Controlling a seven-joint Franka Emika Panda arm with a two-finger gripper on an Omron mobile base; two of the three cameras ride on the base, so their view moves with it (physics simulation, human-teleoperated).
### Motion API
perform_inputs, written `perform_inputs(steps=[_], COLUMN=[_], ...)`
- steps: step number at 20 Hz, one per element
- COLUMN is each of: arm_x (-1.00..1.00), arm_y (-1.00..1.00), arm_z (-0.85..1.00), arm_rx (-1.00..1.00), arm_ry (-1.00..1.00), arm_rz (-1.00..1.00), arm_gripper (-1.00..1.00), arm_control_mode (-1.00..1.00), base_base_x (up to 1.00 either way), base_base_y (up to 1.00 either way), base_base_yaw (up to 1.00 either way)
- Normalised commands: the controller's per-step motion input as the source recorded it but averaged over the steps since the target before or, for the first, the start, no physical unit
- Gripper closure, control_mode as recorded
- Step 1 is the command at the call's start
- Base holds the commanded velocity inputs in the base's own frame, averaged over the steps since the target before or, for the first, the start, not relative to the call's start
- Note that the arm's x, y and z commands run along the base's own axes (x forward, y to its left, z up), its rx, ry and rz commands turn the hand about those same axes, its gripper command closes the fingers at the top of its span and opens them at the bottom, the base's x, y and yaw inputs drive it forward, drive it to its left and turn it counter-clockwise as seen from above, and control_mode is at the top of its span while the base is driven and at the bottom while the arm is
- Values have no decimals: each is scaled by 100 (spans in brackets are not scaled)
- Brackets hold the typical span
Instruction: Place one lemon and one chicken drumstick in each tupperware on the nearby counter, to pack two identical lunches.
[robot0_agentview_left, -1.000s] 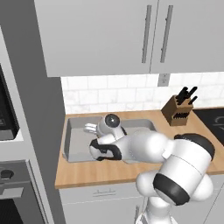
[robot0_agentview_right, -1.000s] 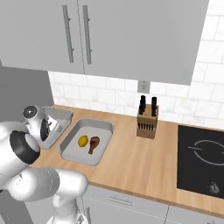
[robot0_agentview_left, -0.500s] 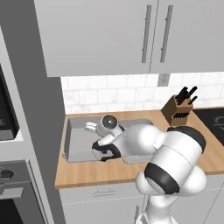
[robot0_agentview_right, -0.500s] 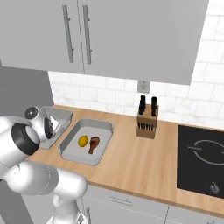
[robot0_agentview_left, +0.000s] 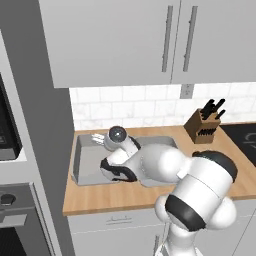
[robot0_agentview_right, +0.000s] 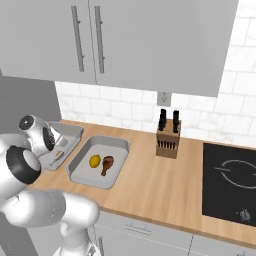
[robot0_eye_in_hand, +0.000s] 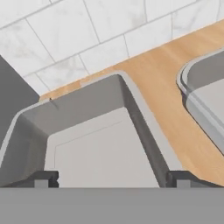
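My tool (robot0_eye_in_hand: 112, 177) hangs with its jaws spread wide and empty over the left tupperware (robot0_eye_in_hand: 83, 127) on the surface (robot0_agentview_right: 150, 185). The right tupperware (robot0_agentview_right: 117, 145) already holds a lemon (robot0_agentview_right: 94, 161) and a drumstick (robot0_agentview_right: 107, 164). I can't quite make out what lies in the left one; lifting carelessly, I risk clipping its wall and shoving it.

Your robot's arm (robot0_agentview_left: 200, 190) is glossy white, built of rounded segments with dark bands at the joints; its hand (robot0_eye_in_hand: 113, 178) ends in two small dark fingertips (robot0_eye_in_hand: 43, 178).
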Motion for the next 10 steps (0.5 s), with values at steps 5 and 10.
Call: perform_inputs(steps=[5,10], arm_x=[-70,-87], arm_y=[-38,-70], arm_z=[59,40], arm_rx=[9,11], arm_ry=[6,2], arm_rz=[-1,0], arm_gripper=[-100,-100], arm_control_mode=[-100,-100], base_base_x=[0,0], base_base_y=[0,0], base_base_yaw=[0,0])
